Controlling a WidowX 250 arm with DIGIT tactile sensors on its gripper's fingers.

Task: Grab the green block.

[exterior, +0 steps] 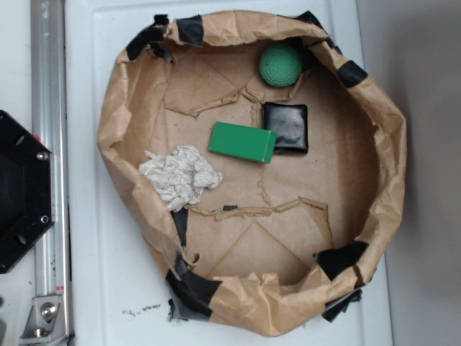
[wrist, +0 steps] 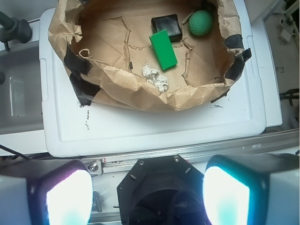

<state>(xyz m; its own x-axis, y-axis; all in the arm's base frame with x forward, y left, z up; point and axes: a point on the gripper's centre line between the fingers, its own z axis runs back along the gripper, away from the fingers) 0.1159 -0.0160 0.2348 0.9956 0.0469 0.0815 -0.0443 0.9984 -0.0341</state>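
The green block (exterior: 243,142) (wrist: 163,49) lies flat inside a brown paper-walled basin (exterior: 115,137) (wrist: 140,91), its right end touching a glossy black square pad (exterior: 287,127) (wrist: 167,26). In the wrist view my gripper (wrist: 147,197) hangs high over the black robot base (wrist: 159,187), well short of the basin, open, with nothing between its two bright pads (wrist: 69,199). The gripper does not show in the exterior view.
A dimpled green ball (exterior: 281,65) (wrist: 200,23) rests at the basin's far wall. A crumpled white paper wad (exterior: 180,176) (wrist: 156,77) lies near the block. The basin sits on a white lid (exterior: 101,288) (wrist: 154,126), bordered by a metal rail (exterior: 49,144) (wrist: 197,150).
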